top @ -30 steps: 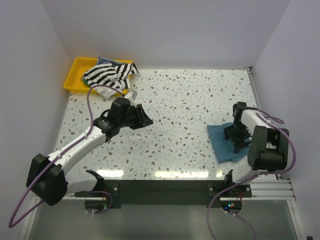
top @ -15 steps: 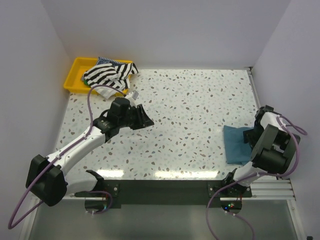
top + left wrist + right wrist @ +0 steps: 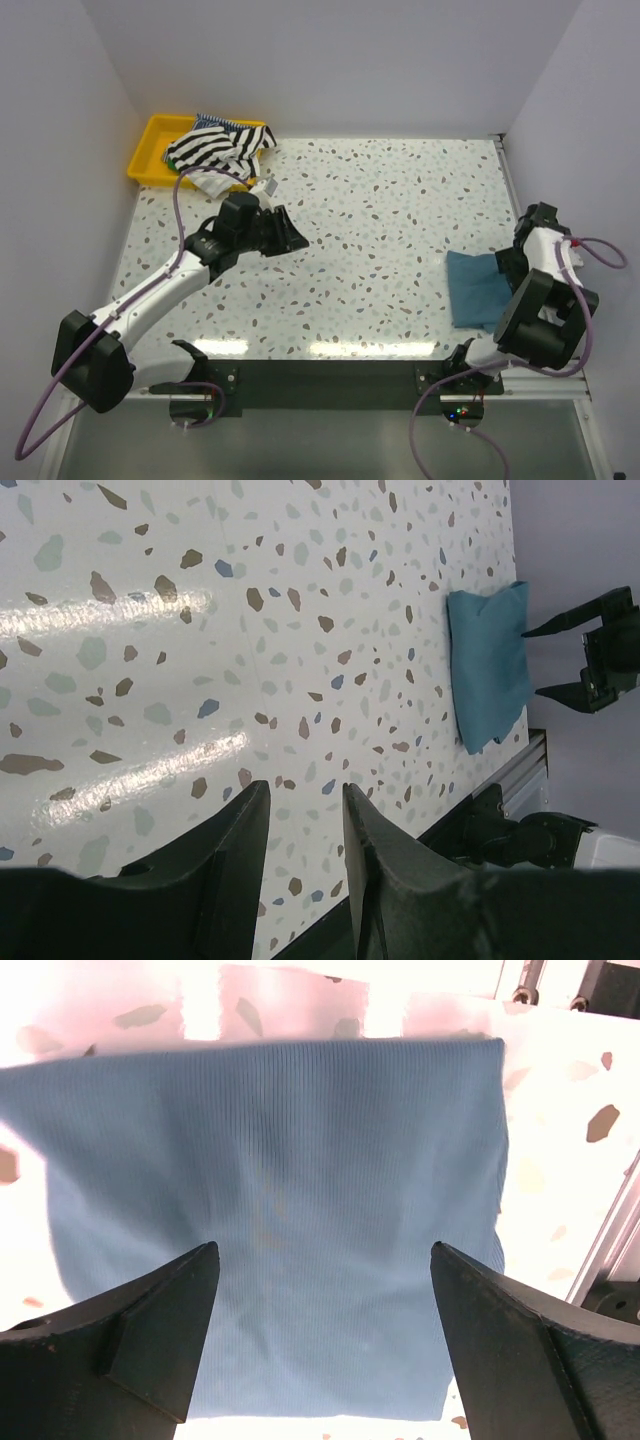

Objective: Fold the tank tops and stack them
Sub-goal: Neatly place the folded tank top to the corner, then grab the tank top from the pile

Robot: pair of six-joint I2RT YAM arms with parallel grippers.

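Nearest the arm bases, the folded teal-blue tank top [image 3: 476,288] lies flat on the table [image 3: 380,200] close to its right edge. A second ago it sat a little further toward the middle with the right gripper [image 3: 322,1260] pressed down on it. Since then the cloth has been slid rightward and the arm has pulled back to the table's side. The right wrist view shows its fingers spread wide above the fabric, holding nothing. That suggests the first top is finished and parked as the base of the stack, so the next garment has to be fetched. Further out, around mid-table on the left, the left gripper [image 3: 305,790] hangs with its fingers partly apart and nothing between them. It has barely moved over the last second. Farthest away, the yellow tray [image 3: 148,150] holds the remaining tops in a loose heap. The black-and-white striped tank top [image 3: 218,148] lies uppermost and spills over the tray's right rim. The finely blue-striped tank top [image 3: 215,122] peeks out behind it.
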